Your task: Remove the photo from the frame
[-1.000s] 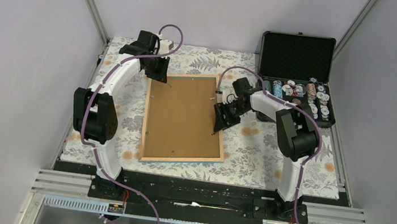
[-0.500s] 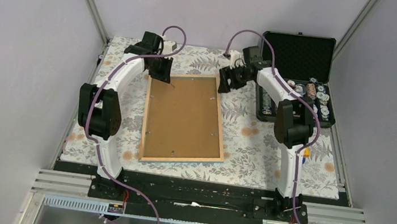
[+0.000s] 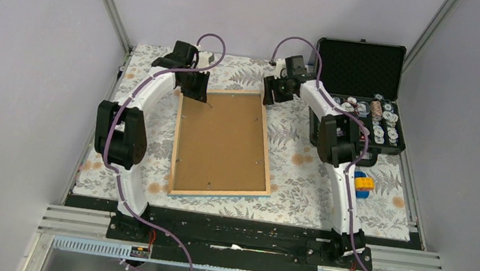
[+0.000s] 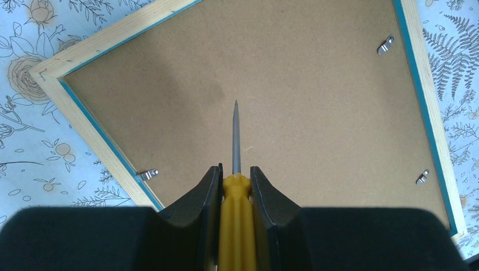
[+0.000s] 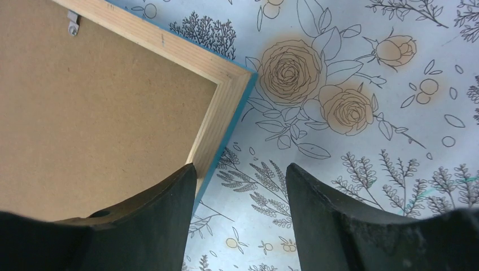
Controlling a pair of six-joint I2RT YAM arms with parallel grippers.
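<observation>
**Frame lying face down, clips not yet being turned**

The flowered cloth (image 3: 300, 184) is being covered in the middle by the frame (image 3: 219, 192), which is lying face down with its brown board (image 3: 223, 140) uppermost. The photo is being hidden beneath that board, so it is judged to be inside the frame; none of it is being shown. An open black case (image 3: 359, 67) is standing at the far right, well apart from the frame.

The left gripper (image 4: 235, 169) is being held over the frame's far left part, its jaws pinching the yellow handle of a screwdriver (image 4: 236, 217). The grey tip is being pointed at bare board, between the clips (image 4: 386, 44) and on none of them; whether it is touching the board cannot be told. The right gripper (image 5: 242, 169) is being held above the far right corner, jaws spread with the frame's wooden edge between them.

Nothing is being pressed down on the frame, so it is likely to be slid across the cloth once a clip is being levered. The tip could be skidded off a small metal clip and the board gouged. If the tip is driven under the board's edge, the photo could be scratched. If the board is being lifted while any clip is unturned, it may be bent.
</observation>
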